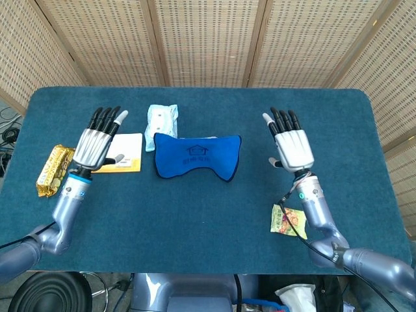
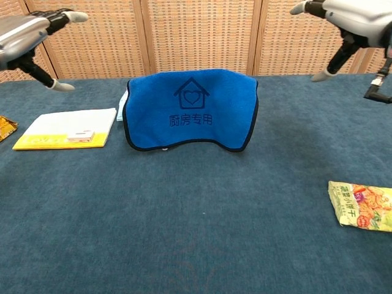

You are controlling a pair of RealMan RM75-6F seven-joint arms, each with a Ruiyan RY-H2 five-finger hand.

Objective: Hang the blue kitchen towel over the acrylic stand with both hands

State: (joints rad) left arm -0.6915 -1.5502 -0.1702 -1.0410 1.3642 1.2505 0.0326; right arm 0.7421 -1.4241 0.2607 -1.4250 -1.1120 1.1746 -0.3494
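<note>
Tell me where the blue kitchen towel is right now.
The blue kitchen towel hangs at the table's centre in both views, between the two raised hands, with the yellow pad to its left and a white packet just behind.

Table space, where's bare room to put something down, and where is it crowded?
Free: the near strip in front of the blue towel, left of the snack packet, and the far right past the right hand. Crowded: the left, with the yellow notepad, white pouch and gold bar.
</note>
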